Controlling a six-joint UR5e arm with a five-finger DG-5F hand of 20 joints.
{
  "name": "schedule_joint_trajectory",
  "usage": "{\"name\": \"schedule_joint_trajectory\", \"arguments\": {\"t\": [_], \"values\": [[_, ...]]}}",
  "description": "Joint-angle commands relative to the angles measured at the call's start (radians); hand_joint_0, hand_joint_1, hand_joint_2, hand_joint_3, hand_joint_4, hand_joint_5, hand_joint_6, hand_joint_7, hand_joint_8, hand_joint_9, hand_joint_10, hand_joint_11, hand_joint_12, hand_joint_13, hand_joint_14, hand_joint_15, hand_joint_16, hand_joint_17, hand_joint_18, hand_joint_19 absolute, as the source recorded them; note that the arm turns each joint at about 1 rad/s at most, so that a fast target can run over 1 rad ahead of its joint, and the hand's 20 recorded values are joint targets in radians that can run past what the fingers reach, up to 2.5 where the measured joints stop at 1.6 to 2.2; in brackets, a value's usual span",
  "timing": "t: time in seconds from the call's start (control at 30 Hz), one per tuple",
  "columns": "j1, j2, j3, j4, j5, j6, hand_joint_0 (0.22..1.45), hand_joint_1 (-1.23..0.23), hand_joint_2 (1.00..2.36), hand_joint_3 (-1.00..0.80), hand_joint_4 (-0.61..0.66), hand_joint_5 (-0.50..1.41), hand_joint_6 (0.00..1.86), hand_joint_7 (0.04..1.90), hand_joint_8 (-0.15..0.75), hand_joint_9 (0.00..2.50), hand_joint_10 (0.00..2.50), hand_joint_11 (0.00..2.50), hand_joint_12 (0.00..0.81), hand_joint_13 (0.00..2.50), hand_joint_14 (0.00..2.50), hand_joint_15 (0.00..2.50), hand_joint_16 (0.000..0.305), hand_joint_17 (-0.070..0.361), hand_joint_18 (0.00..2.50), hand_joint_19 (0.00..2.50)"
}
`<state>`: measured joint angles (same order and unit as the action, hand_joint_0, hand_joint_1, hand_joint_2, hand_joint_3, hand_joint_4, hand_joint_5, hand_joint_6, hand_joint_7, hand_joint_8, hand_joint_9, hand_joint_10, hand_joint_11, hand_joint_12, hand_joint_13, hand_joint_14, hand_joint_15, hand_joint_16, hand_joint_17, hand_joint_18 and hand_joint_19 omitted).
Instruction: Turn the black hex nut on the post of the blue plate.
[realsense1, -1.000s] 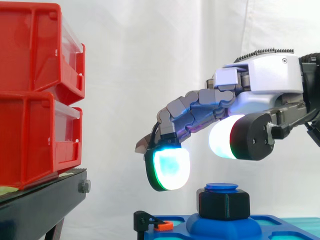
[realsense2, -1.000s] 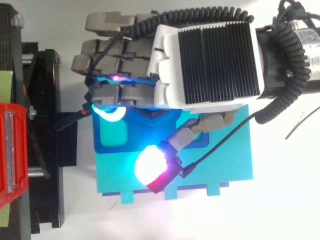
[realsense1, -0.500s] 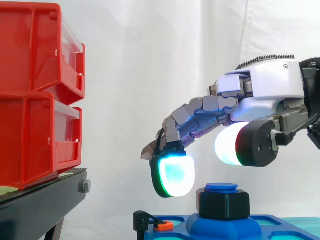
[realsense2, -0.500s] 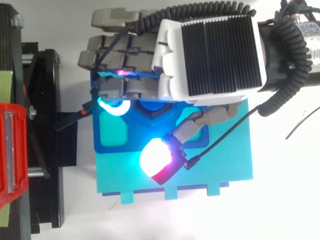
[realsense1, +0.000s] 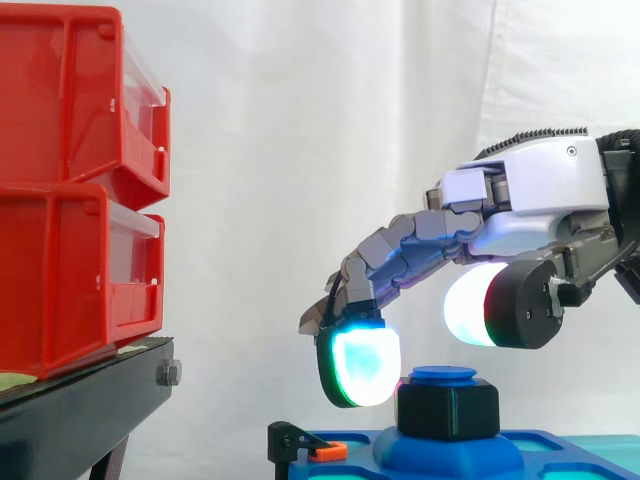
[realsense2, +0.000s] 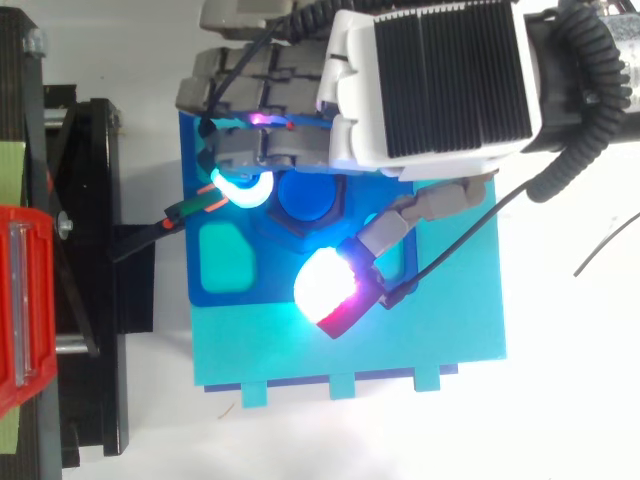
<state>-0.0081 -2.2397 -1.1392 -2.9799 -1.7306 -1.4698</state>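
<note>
Robot hand (realsense1: 540, 190) hovers over the black hex nut (realsense1: 447, 410), which sits on the post (realsense1: 443, 375) of the blue plate (realsense1: 545, 442). The hand is about half open and grips nothing. From above, a glowing fingertip (realsense2: 240, 188) sits at the nut's 9 o'clock and the thumb pad (realsense2: 325, 290) near 6 o'clock. The thumb rides above the nut, so closing from here could catch the post's cap or slip off a corner, leaving the nut unturned.
</note>
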Motion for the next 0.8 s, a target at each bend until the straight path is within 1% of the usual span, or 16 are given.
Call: {"name": "schedule_joint_trajectory", "arguments": {"t": [0.0,0.03,0.17,0.27,0.43,0.47,0.53,0.63,0.7,0.77], "values": [[-0.01,0.0,0.001,-0.001,-0.015,-0.001,0.39,-0.3,1.0,-0.5,0.25,-0.18,0.68,0.99,0.314,0.44,0.0,0.12,0.407,0.41,0.0,0.11,0.063,0.142,0.25,0.16],[-0.012,0.0,-0.001,-0.001,-0.017,-0.001,0.39,-0.3,1.0,-0.5,0.24,-0.18,0.68,0.99,0.313,0.44,0.0,0.11,0.407,0.41,0.0,0.1,0.063,0.142,0.25,0.15],[-0.026,-0.001,0.001,-0.001,-0.043,-0.004,0.39,-0.3,1.0,-0.5,0.24,-0.18,0.68,0.99,0.313,0.45,0.0,0.11,0.405,0.41,0.0,0.11,0.063,0.142,0.25,0.16],[-0.033,0.0,-0.001,-0.001,-0.055,-0.003,0.39,-0.3,1.0,-0.5,0.25,-0.18,0.68,0.99,0.312,0.44,0.0,0.11,0.407,0.42,0.0,0.1,0.063,0.142,0.25,0.17],[-0.041,0.0,-0.001,-0.001,-0.061,-0.003,0.4,-0.3,1.0,-0.5,0.24,-0.18,0.68,0.99,0.314,0.44,0.0,0.11,0.406,0.42,0.0,0.1,0.063,0.142,0.25,0.16],[-0.046,-0.001,-0.001,-0.001,-0.064,-0.003,0.4,-0.3,1.0,-0.5,0.24,-0.18,0.68,0.99,0.313,0.44,0.0,0.11,0.405,0.42,0.0,0.1,0.063,0.142,0.25,0.16],[-0.046,-0.001,-0.001,0.001,-0.066,-0.003,0.4,-0.3,1.0,-0.5,0.25,-0.18,0.68,0.99,0.313,0.45,0.0,0.11,0.405,0.42,0.0,0.11,0.063,0.141,0.25,0.16],[-0.05,0.0,0.001,0.001,-0.073,-0.003,0.4,-0.3,1.0,-0.5,0.25,-0.18,0.68,0.99,0.313,0.45,0.0,0.11,0.406,0.42,0.0,0.1,0.063,0.141,0.25,0.16],[-0.052,0.0,0.001,0.005,-0.083,-0.003,0.4,-0.3,1.0,-0.5,0.24,-0.18,0.68,0.99,0.313,0.45,0.0,0.1,0.405,0.42,0.0,0.11,0.063,0.141,0.25,0.15],[-0.052,0.0,0.001,0.005,-0.083,-0.001,0.39,-0.32,1.0,-0.5,0.24,-0.18,0.67,0.98,0.315,0.45,0.0,0.11,0.407,0.42,0.0,0.11,0.063,0.142,0.26,0.16]]}}
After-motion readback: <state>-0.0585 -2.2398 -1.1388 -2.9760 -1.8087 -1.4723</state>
